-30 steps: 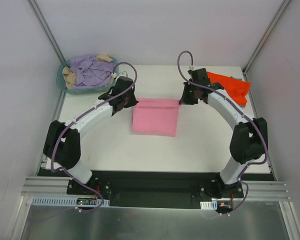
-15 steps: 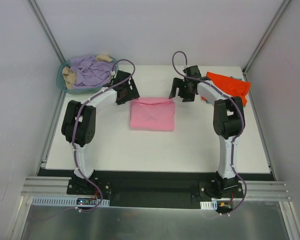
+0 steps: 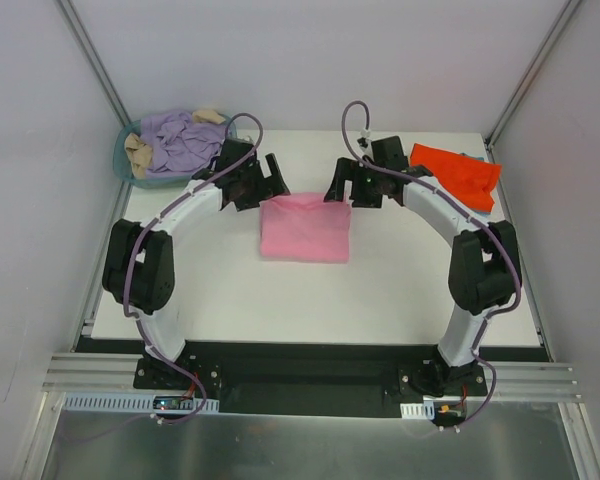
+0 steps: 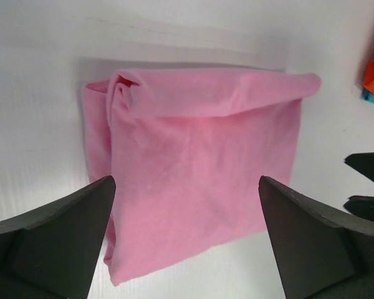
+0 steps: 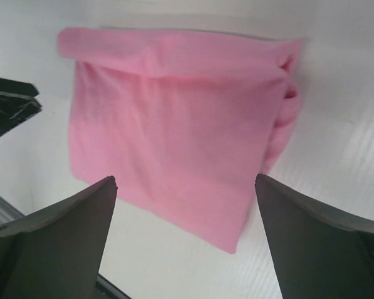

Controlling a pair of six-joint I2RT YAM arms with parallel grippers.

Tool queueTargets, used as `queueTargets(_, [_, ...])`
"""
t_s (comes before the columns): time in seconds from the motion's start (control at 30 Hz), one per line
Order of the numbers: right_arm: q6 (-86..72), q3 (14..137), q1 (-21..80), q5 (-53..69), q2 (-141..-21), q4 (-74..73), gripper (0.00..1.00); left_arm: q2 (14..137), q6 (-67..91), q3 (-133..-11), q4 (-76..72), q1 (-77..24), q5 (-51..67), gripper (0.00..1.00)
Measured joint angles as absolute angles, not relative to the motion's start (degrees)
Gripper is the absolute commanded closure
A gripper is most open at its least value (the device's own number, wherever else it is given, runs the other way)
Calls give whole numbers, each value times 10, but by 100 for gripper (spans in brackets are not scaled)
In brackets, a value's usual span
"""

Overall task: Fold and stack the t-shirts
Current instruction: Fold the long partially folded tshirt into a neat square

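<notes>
A light pink t-shirt [image 3: 305, 228] lies folded in a flat rectangle in the middle of the white table [image 3: 400, 290]. My left gripper [image 3: 268, 183] hovers just off its far left corner, open and empty. My right gripper [image 3: 346, 188] hovers off its far right corner, also open and empty. In the left wrist view the pink shirt [image 4: 199, 180] lies below the wide-spread gripper [image 4: 186, 180]. The right wrist view shows the same shirt [image 5: 174, 137] under its open gripper [image 5: 185, 179]. An orange-red t-shirt [image 3: 460, 172] lies at the far right on a teal-blue one [image 3: 478, 158].
A round teal basket [image 3: 126, 168] holding lavender and beige clothes [image 3: 180, 140] stands at the far left corner. Grey walls close in both sides and the back. The right gripper's fingers [image 4: 368, 180] show at the edge of the left wrist view.
Both grippers have opened and let go of the pink t-shirt's far edge. The shirt has settled a little narrower. Both grippers have turned inward at its far corners.
</notes>
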State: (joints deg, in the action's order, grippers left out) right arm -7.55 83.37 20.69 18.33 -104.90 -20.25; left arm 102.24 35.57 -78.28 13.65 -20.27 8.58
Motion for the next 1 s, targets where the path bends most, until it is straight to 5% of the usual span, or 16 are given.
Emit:
queueTargets(0.2, [-99, 844, 232, 232, -1084, -170, 3, 1029, 367, -778, 116, -203, 133, 1])
queueTargets(0.6, [-94, 994, 220, 235, -1259, -161, 3, 1252, 361, -961, 138, -194, 155, 1])
queueTargets(1.0, [-91, 808, 233, 246, -1168, -96, 3, 1156, 370, -806, 116, -212, 159, 1])
